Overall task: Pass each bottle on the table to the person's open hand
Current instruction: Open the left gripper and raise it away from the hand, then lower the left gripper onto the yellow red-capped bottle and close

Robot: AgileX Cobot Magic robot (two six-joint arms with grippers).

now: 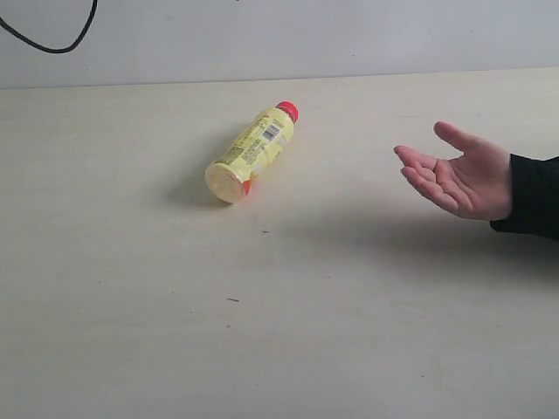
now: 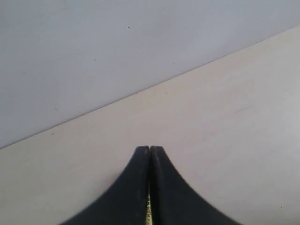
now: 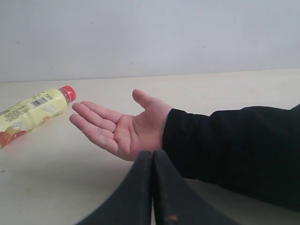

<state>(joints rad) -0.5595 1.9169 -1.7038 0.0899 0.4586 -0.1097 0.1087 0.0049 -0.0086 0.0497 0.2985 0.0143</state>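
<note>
One bottle shows: the yellow bottle (image 1: 251, 154) with a red cap lies on its side on the cream table (image 1: 131, 332), cap toward the far wall. The right wrist view also catches the yellow bottle (image 3: 30, 112). The person's open hand (image 1: 458, 179) hovers palm up at the right, apart from the bottle. The other bottles are out of view. Neither gripper appears in the exterior view. My left gripper (image 2: 149, 149) is shut, with the yellow bottle mostly hidden behind its fingers. My right gripper (image 3: 153, 153) is shut, with the open hand (image 3: 119, 129) just beyond its tips.
A black sleeve (image 1: 534, 196) covers the person's forearm at the right edge. A pale wall (image 1: 349, 35) runs behind the table, with a black cable (image 1: 52, 39) hanging at its upper left. Tiny dark specks (image 1: 265, 232) dot the tabletop.
</note>
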